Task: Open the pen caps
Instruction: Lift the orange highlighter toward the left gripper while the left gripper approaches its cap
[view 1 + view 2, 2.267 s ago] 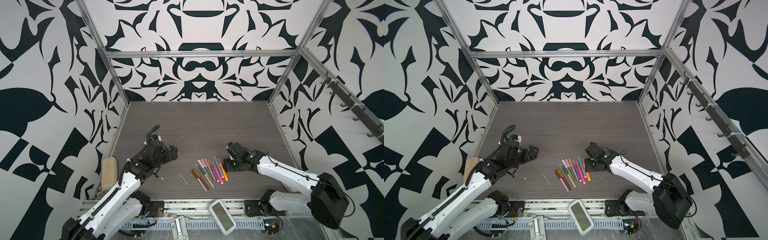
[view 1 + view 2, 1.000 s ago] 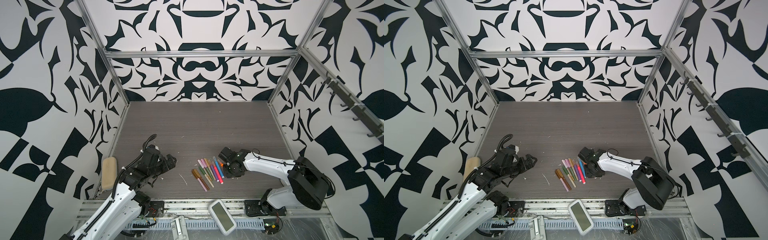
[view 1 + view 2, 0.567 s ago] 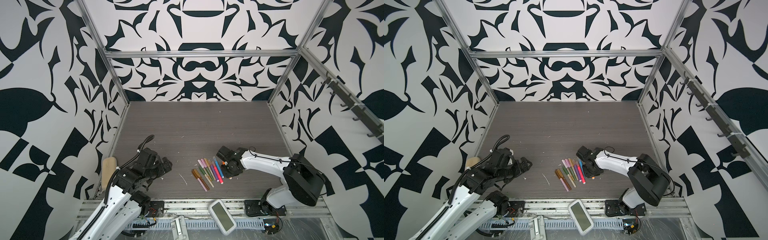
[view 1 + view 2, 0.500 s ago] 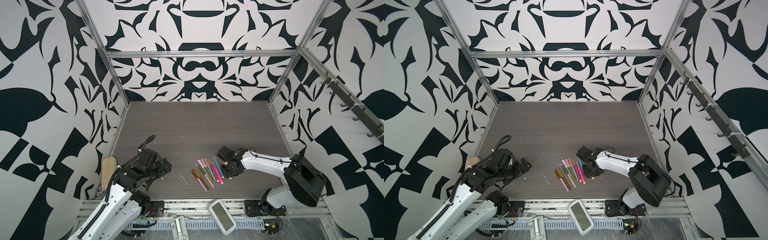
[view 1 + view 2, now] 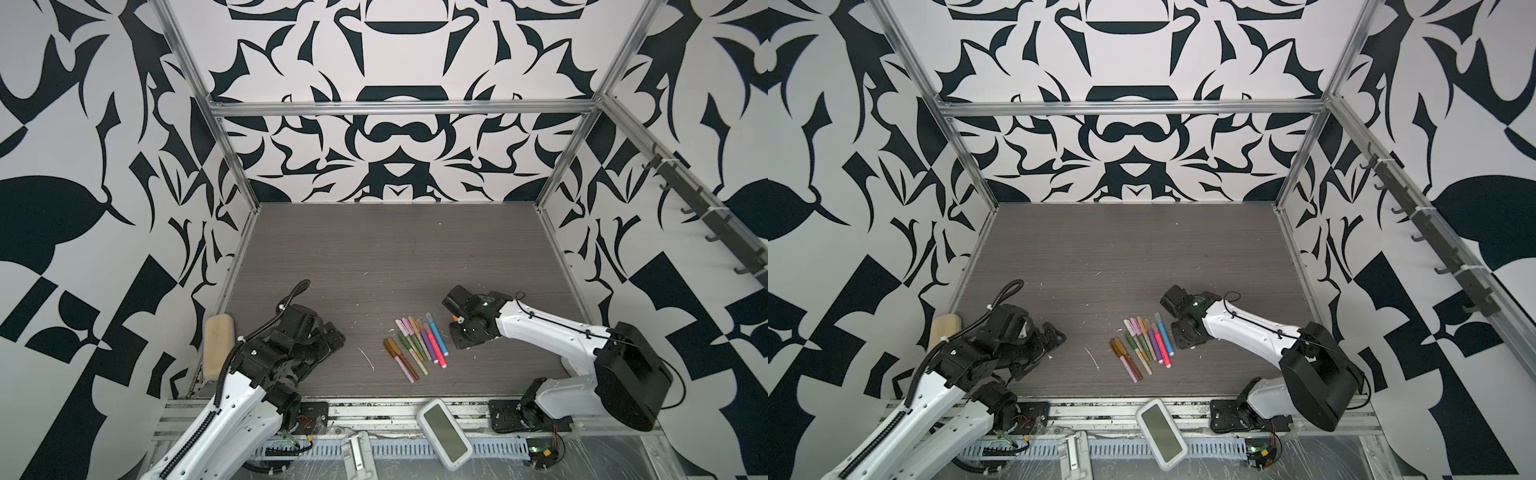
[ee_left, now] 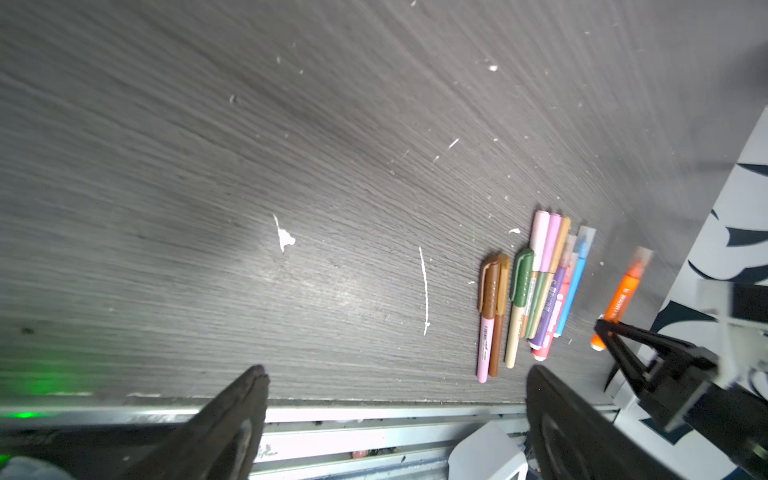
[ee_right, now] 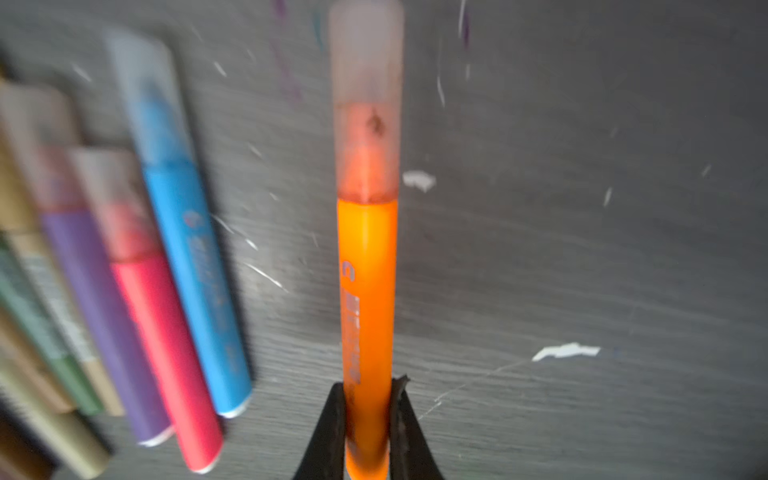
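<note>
Right hand [image 7: 370,384] clamped slim orange plastic marker pen [image 7: 365,291] at barrel end, translucent pale pink cap [image 7: 365,95] on. Left hand [image 6: 397,374] sat wide, empty, near front-left corner of grey wood-grain tabletop [image 5: 395,257].

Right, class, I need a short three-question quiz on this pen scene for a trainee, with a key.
1. True or false: the right gripper is shut on the orange pen.
2. The left gripper is: A open and empty; B shut; C out of view.
3. Fill in: the orange pen's cap is ___ (on/off).

Key: 1 true; 2 A; 3 on.
</note>
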Tool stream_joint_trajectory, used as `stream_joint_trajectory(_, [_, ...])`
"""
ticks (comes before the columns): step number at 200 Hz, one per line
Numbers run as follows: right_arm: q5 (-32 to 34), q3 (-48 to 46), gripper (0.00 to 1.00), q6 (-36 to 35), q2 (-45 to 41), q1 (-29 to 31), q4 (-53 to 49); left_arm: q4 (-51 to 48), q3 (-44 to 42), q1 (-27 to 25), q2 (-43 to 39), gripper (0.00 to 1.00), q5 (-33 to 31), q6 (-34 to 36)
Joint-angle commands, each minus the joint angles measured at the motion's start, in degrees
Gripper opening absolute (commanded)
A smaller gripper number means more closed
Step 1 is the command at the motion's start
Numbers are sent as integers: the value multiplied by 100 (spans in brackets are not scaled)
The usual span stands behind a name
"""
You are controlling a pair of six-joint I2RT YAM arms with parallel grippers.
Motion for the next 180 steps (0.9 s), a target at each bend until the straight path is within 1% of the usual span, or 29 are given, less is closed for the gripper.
stream_joint_trajectory(1, [-185, 392, 0, -718, -163, 5, 94, 775, -50, -13, 321, 99, 184, -961])
stream_joint_trajectory(11, [-580, 412, 0, -1001, -229, 5, 335, 1087, 106, -30, 490, 99, 87, -1139])
stream_joint_trajectory(24, [-1520, 466, 0, -1262, -241, 11, 631, 1398, 345, -39, 642, 99, -223, -1186])
stream_joint_trajectory(35, [-2122, 644, 0, -1202, -159, 6, 647, 1717, 499, -39, 742, 99, -464, -1228])
stream_joint_trajectory(46, [-2482, 909, 0, -1031, -19, 4, 587, 2089, 660, -39, 899, 99, -731, -1226])
stream_joint_trajectory(52, [-2601, 1067, 0, -950, 56, 7, 530, 2135, 780, -39, 1050, 99, -841, -1258])
stream_joint_trajectory(60, [-2700, 1249, 0, -882, 140, 9, 521, 2018, 1022, -27, 1386, 99, -860, -1312])
stream_joint_trajectory(65, [-2751, 1360, 0, -878, 172, 9, 528, 1858, 1260, 13, 1678, 99, -794, -1200])
stream_joint_trajectory(78, [-2726, 1591, 0, -872, 285, 12, 521, 1489, 2049, 53, 2593, 99, -413, -482])
stream_joint_trajectory(91, [-2483, 1964, 0, -798, 525, 4, 194, 763, 3041, -72, 3554, 99, -137, 69])
stream_joint_trajectory(93, [-2462, 2028, 0, -799, 567, 8, 125, 653, 3214, -104, 3804, 99, -139, 147])
stream_joint_trajectory(101, [-2476, 2240, 0, -854, 730, 10, -105, 93, 3803, -266, 4330, 99, -295, 435])
stream_joint_trajectory(108, [-2532, 2381, 0, -915, 849, 7, -270, -341, 4252, -401, 4669, 99, -620, 588])
stream_joint_trajectory(120, [-2638, 2520, 0, -1069, 989, 5, -415, -811, 4777, -520, 5083, 99, -1079, 654])
stream_joint_trajectory(125, [-2654, 2539, 0, -1120, 1018, -4, -427, -922, 4889, -530, 5197, 99, -1192, 563])
stream_joint_trajectory(130, [-2663, 2551, 0, -1163, 1028, -5, -428, -961, 4950, -527, 5260, 99, -1159, 492])
stream_joint_trajectory(146, [-2733, 2639, 0, -1262, 1088, -27, -427, -577, 4893, -514, 5264, 99, -1000, 410])
stream_joint_trajectory(164, [-2966, 2808, 0, -1294, 1150, -28, -453, 335, 4519, -505, 5061, 100, -556, 332])
stream_joint_trajectory(180, [-3158, 2892, 0, -1273, 1161, -29, -404, 1142, 4195, -512, 4878, 100, -312, 309])
